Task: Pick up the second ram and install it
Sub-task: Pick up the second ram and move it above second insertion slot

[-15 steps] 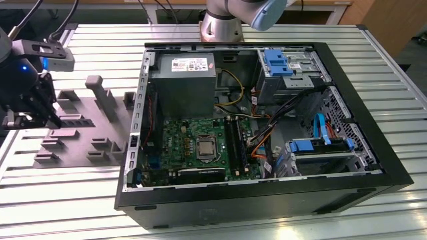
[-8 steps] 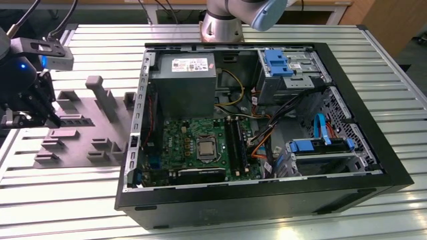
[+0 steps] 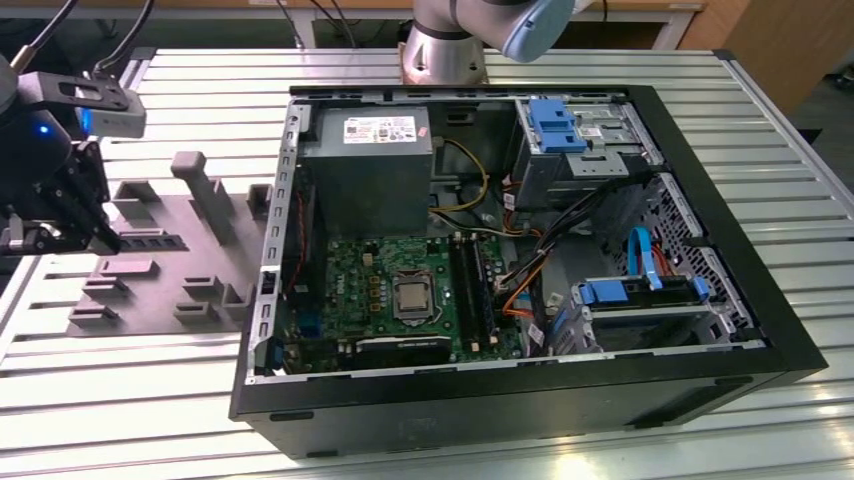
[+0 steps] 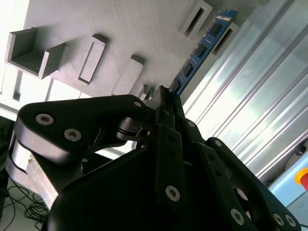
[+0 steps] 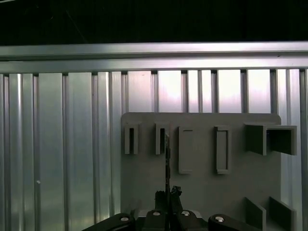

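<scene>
Claw: at the exterior view's left (image 3: 96, 238), outside the computer case, over the grey holder block (image 3: 200, 262). Black linkage and fingers in the second wrist view (image 4: 166, 96); fingertips in the first wrist view (image 5: 168, 193).
Claw state: fingers drawn together, pinching the near end of the second ram. No gap shows beside the board.
Second ram: in the claw's grip, over the holder block, well apart from the motherboard. It is a dark bar in the exterior view (image 3: 144, 240). In the second wrist view (image 4: 202, 48) it is a blue board with a row of black chips running away from the fingertips. In the first wrist view (image 5: 166, 159) it is edge-on, a thin dark line.
Ram and holder: far end lines up with one of the block's narrow slots (image 5: 161, 139). Cannot tell whether it sits in the slot or is just clear of it.
Holder block: grey, moulded, with raised pockets and slots (image 4: 96, 29); lies flat on the surface beside the case.
Surface: ribbed aluminium slats (image 3: 534, 70), bright under the light (image 5: 72, 144).
Computer case: black, on its side, open (image 3: 747, 330). Inside are the green motherboard (image 3: 374, 270) with long black sockets (image 3: 467, 290), the grey power supply (image 3: 367, 165), and blue drive brackets.
</scene>
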`<state>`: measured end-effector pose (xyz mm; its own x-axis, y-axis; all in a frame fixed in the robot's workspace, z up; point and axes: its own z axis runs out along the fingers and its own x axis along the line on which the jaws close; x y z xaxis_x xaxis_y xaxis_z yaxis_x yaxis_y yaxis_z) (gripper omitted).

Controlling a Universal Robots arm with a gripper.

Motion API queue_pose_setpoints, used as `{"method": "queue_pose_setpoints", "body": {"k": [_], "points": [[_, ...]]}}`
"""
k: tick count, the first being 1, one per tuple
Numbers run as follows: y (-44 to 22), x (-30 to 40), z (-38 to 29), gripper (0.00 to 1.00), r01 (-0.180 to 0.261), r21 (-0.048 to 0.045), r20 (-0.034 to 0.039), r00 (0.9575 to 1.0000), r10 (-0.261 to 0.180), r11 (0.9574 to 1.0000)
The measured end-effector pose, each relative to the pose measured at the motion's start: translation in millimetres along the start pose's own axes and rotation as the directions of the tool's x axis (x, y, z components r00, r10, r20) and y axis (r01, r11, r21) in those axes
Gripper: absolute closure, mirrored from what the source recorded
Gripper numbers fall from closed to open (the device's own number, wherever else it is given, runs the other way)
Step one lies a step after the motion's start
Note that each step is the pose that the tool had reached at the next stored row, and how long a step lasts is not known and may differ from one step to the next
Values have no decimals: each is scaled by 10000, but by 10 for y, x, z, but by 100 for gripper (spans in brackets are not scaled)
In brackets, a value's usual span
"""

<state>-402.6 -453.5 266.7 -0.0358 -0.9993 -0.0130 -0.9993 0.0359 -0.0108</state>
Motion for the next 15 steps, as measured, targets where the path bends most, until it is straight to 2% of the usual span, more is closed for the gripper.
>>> {"method": "queue_pose_setpoints", "body": {"k": [15], "points": [[-1, -1, -66, 86, 0, -1, -1, 10000, 0, 10000]]}}
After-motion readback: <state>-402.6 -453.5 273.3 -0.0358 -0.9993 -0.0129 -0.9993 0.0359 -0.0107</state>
